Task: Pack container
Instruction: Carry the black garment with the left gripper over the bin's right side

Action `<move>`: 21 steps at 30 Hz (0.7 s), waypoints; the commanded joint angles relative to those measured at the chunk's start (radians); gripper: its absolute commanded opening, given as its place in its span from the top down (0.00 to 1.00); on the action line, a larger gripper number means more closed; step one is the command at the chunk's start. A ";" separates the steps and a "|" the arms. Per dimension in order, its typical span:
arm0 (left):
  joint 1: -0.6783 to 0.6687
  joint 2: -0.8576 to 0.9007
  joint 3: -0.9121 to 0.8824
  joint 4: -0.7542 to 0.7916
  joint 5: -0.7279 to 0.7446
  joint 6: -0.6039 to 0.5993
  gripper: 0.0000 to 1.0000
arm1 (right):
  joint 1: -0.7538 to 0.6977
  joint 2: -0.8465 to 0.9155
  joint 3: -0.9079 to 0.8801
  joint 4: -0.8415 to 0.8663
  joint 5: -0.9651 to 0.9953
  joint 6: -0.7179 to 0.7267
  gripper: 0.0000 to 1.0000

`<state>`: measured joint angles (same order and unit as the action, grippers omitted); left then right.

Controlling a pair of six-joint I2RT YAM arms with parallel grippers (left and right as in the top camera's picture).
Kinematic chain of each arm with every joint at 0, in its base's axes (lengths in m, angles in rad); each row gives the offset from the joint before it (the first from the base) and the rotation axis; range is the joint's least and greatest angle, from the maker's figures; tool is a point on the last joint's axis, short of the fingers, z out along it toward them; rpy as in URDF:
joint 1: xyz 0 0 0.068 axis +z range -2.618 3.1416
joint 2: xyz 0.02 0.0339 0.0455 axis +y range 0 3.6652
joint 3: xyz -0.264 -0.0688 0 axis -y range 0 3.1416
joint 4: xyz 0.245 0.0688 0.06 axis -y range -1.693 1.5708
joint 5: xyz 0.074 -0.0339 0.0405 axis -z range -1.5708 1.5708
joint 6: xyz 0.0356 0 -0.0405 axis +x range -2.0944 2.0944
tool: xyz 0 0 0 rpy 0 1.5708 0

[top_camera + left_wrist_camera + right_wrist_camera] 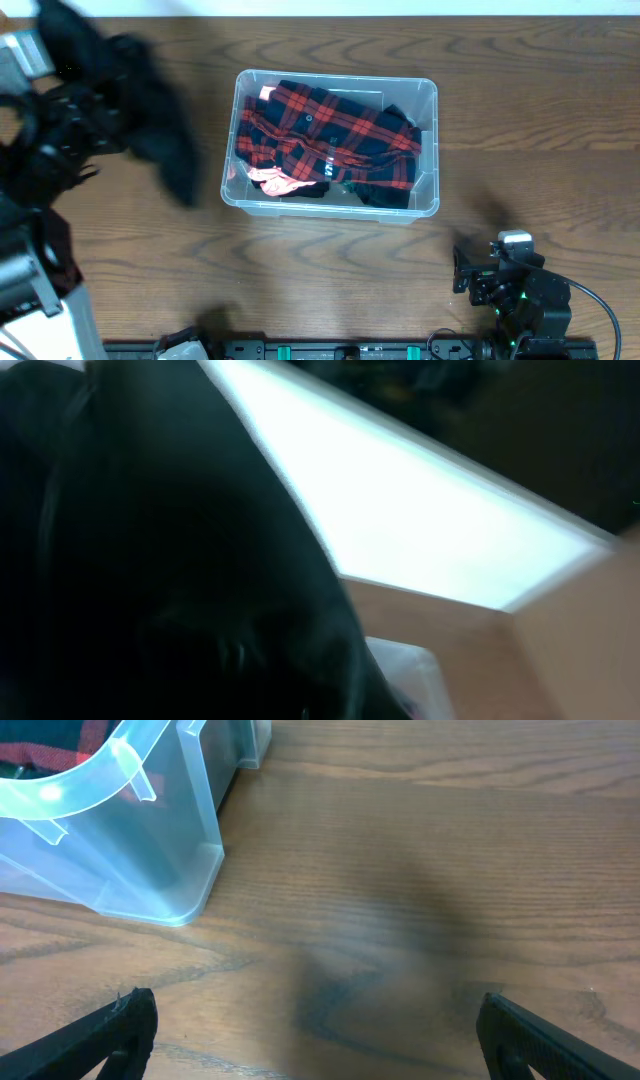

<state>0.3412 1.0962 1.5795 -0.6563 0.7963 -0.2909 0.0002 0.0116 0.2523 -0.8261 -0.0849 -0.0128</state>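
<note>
Container (330,208), a large rectangular bin of clear ribbed plastic with rounded corners, sits mid-way along the brown wood-grain surface (520,130), part-filled. At far left, a limp black fabric garment (160,130) hangs blurred above the surface, beside the bin's left wall but apart from it. It covers about half of the left wrist view and hides the left end effector, so whether that is clamped cannot be told. Inside the bin lie a crumpled red-and-black plaid flannel shirt (330,135) and a soft pink cloth (275,180). At lower right, the right end effector (320,1025) waits low over bare wood, fingers spread wide, gripping nothing. The step appears to be loading the black garment: it likely wants carrying high enough to clear the rim, centring over the plaid, then releasing so no trailing fabric drapes outside.
</note>
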 commanded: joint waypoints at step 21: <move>-0.989 0.511 0.034 0.299 -0.786 -0.268 0.94 | -0.008 -0.006 0.000 -0.001 0.006 -0.019 0.01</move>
<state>-0.6010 1.5959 1.5806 -0.3843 0.1291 -0.5316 0.0002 0.0116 0.2523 -0.8261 -0.0849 -0.0128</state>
